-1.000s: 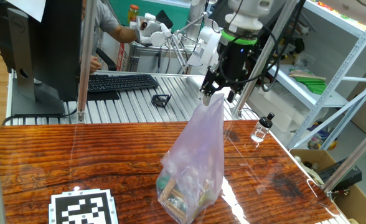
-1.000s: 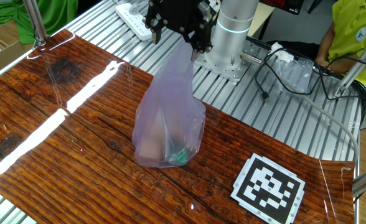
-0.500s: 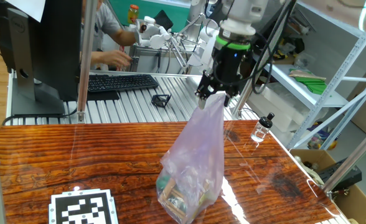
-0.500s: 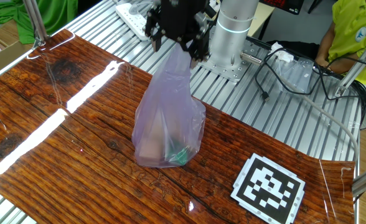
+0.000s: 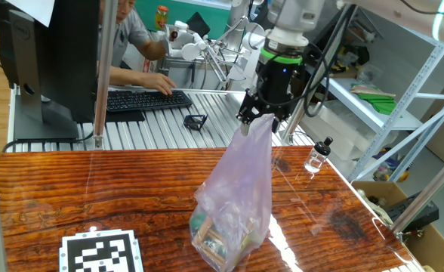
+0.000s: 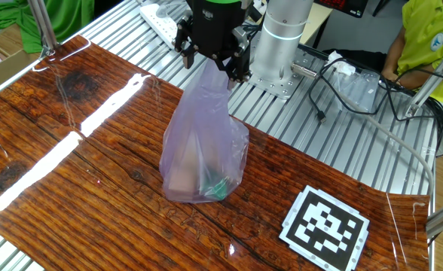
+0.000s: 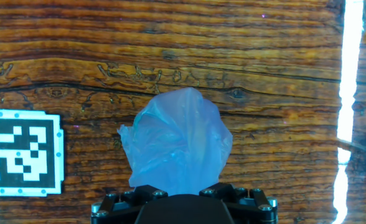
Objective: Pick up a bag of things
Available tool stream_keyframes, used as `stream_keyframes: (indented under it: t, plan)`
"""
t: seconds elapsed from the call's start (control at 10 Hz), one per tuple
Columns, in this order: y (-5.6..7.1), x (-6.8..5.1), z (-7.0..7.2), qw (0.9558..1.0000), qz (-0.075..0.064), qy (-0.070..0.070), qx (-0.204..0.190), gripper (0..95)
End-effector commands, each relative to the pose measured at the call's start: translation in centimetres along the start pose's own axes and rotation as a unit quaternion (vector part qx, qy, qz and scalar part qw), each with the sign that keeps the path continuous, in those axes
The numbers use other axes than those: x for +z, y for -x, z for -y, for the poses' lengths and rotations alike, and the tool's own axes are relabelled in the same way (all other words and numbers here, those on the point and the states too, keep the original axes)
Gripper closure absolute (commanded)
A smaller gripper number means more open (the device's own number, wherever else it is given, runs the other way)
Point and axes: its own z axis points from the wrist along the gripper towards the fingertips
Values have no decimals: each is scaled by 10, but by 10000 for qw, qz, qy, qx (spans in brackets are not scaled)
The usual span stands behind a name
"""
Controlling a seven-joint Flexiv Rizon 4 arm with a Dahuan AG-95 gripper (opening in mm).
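Observation:
The pale-lilac plastic bag [image 5: 237, 189] stands upright on the wooden table [image 5: 94, 189], its gathered top rising to a narrow peak. Through the plastic I see the things [image 5: 220, 234] at the bottom: tan blocks and a green piece [image 6: 218, 186]. My gripper [image 5: 261, 119] hangs right over that peak, open, with its two black fingers wide apart on either side of the bag's top [image 6: 210, 68]. From the hand view I look straight down on the crumpled bag [image 7: 177, 143], and my fingers show at the bottom of the frame there.
A small clear bottle with a black cap [image 5: 318, 155] stands near the table's right edge. A printed marker [image 6: 325, 227] lies flat beside the bag. Behind the table a person's hand rests on a keyboard [image 5: 143, 99], near a small black object [image 5: 195, 120].
My gripper has come down a little over the bag's top and shifted slightly sideways. The bag has not moved. The person's hand has reached onto the keyboard.

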Motion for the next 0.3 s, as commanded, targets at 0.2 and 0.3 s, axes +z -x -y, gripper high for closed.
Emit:
stream_keyframes:
  t: [0.2,0.3]
  plan:
    - [-2,2,1,10000,1,-6,54,190]
    - [-2,2,1,10000,-9,-6,68,190]
